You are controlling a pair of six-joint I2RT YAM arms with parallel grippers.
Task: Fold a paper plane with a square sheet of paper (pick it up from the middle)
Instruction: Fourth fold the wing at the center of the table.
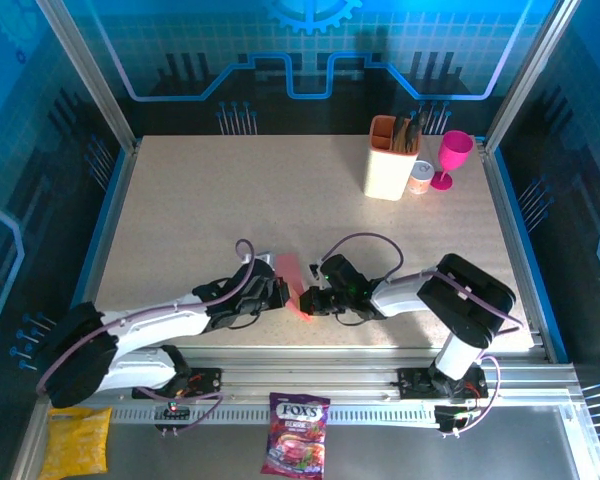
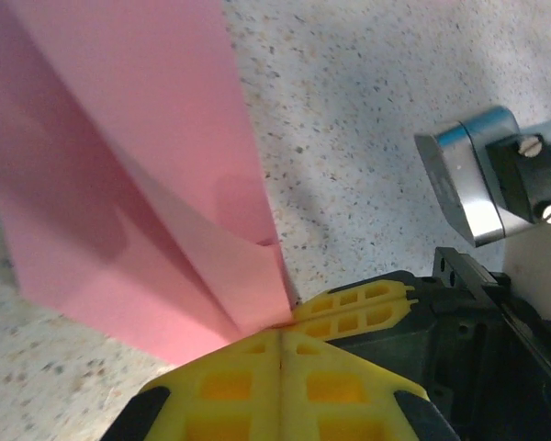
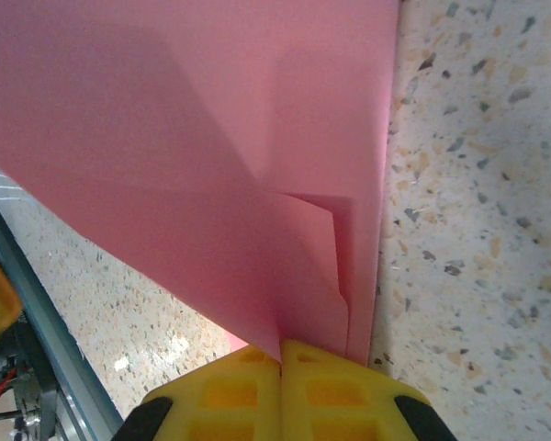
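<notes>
Paper plane (image 1: 291,272) low over table (image 1: 200,200), near-edge centre, tilted up off table. Left gripper (image 2: 281,333) – pads together, holding nothing. Right gripper (image 3: 281,351) – pads together, clamped on plane's folded end.

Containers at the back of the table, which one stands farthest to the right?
The magenta goblet, stemmed; the small round tub and the tall peach holder stand to its left.
</notes>
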